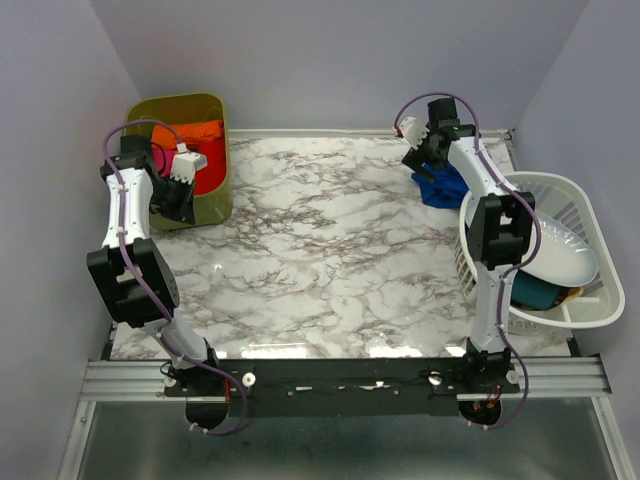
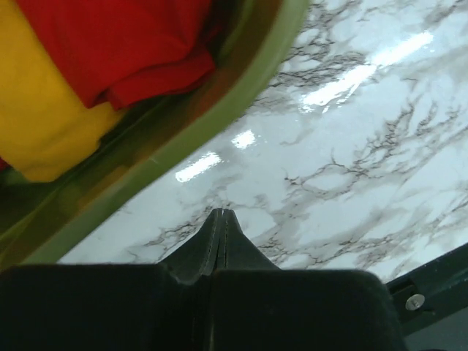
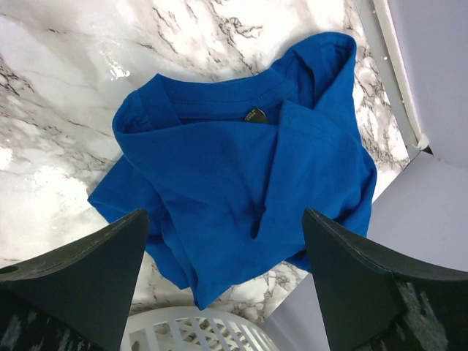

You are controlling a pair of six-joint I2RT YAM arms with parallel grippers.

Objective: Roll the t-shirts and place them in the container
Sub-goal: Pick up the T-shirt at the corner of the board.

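A royal blue t-shirt lies crumpled on the marble table at the far right, collar and label facing up. In the top view the blue t-shirt sits beside the white basket. My right gripper hovers over it, open, with its fingers wide apart and nothing between them; from above, the right gripper is just past the shirt. Orange and red t-shirts fill the green bin. My left gripper is shut and empty beside the bin's rim, near the red and yellow t-shirts.
The olive green bin stands at the far left corner. A white slatted basket on the right holds a white plate and a teal dish. The basket's rim lies just beside the right gripper. Walls close in on three sides.
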